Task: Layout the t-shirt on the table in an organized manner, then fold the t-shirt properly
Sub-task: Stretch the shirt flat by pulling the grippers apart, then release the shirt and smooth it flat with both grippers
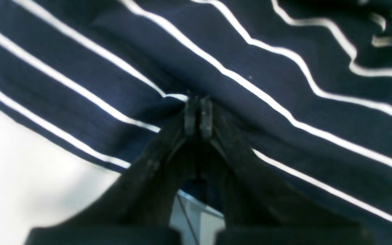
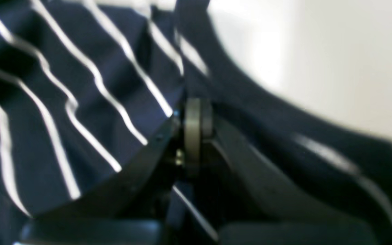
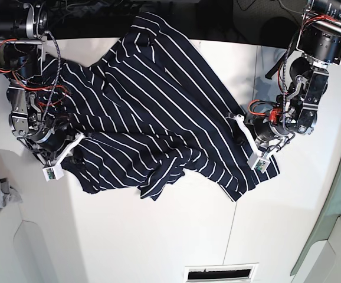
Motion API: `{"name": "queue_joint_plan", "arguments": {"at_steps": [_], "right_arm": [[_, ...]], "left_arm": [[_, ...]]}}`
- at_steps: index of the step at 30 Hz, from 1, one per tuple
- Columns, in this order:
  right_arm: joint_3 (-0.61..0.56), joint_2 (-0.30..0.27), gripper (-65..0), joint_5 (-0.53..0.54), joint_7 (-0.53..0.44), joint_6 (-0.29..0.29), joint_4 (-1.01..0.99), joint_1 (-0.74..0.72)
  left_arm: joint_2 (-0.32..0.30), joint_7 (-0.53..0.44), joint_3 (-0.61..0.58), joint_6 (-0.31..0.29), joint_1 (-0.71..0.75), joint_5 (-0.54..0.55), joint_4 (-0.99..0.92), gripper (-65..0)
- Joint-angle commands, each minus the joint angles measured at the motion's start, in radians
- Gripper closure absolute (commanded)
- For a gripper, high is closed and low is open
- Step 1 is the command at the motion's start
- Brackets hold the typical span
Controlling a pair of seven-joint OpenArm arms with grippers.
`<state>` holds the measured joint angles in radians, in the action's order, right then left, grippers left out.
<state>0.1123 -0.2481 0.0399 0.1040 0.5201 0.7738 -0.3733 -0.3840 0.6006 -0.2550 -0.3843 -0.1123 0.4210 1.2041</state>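
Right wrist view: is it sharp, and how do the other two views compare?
Right wrist view: soft, the t-shirt stripes smear, the table is overexposed. Left wrist view: sharper at the fabric, the left end effector dark, the bare table washed out. Base view: sharpest, evenly lit.

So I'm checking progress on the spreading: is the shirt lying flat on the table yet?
No, the shirt is bunched and rumpled, with a fold hanging near its lower middle on the table.
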Motion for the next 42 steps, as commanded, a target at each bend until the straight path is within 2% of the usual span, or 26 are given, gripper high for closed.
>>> {"name": "queue_joint_plan", "arguments": {"at_steps": [1,7,11,14,22,27,29,31,34,38,42], "right_arm": [[0.002,-0.033,0.0,0.002,-0.007,-0.001,0.01,-0.022],[0.003,-0.121,0.0,0.013,-0.029,-0.018,0.01,-0.011],[0.003,-0.15,0.0,0.029,-0.028,-0.014,0.01,0.02],[0.003,-0.154,0.0,0.061,-0.029,-0.016,0.01,0.048],[0.012,-0.156,0.0,0.062,-0.031,-0.019,0.011,0.137],[0.096,-0.156,0.0,0.1,-0.03,-0.019,0.014,0.175],[0.149,-0.156,0.0,0.101,-0.029,-0.018,0.018,0.187],[0.201,-0.156,0.0,0.103,-0.03,0.001,0.018,0.192],[0.237,-0.156,0.0,0.175,-0.029,0.035,0.034,0.192],[0.237,-0.15,0.0,0.221,-0.029,0.034,0.096,0.19],[0.237,-0.135,0.0,0.234,-0.027,0.034,0.18,0.175]], "left_arm": [[-0.018,0.079,-0.001,0.024,-0.003,-0.045,-0.03,0.0],[-0.072,0.069,-0.001,0.021,-0.007,-0.089,-0.057,0.0],[-0.118,0.07,-0.001,0.021,-0.039,-0.106,-0.058,0.0],[-0.147,0.07,-0.001,0.021,-0.089,-0.13,-0.058,0.0],[-0.196,0.081,-0.001,0.02,-0.197,-0.131,-0.058,0.0],[-0.212,0.089,-0.001,-0.029,-0.22,-0.121,-0.058,0.0],[-0.214,0.095,-0.001,-0.028,-0.22,-0.107,-0.058,0.0],[-0.214,0.115,-0.001,-0.028,-0.22,-0.076,-0.058,0.0],[-0.214,0.164,-0.001,-0.05,-0.219,0.003,-0.058,0.0],[-0.214,0.264,-0.001,-0.119,-0.217,0.158,-0.058,0.0],[-0.214,0.279,-0.001,-0.156,-0.216,0.281,-0.05,0.0]]}}
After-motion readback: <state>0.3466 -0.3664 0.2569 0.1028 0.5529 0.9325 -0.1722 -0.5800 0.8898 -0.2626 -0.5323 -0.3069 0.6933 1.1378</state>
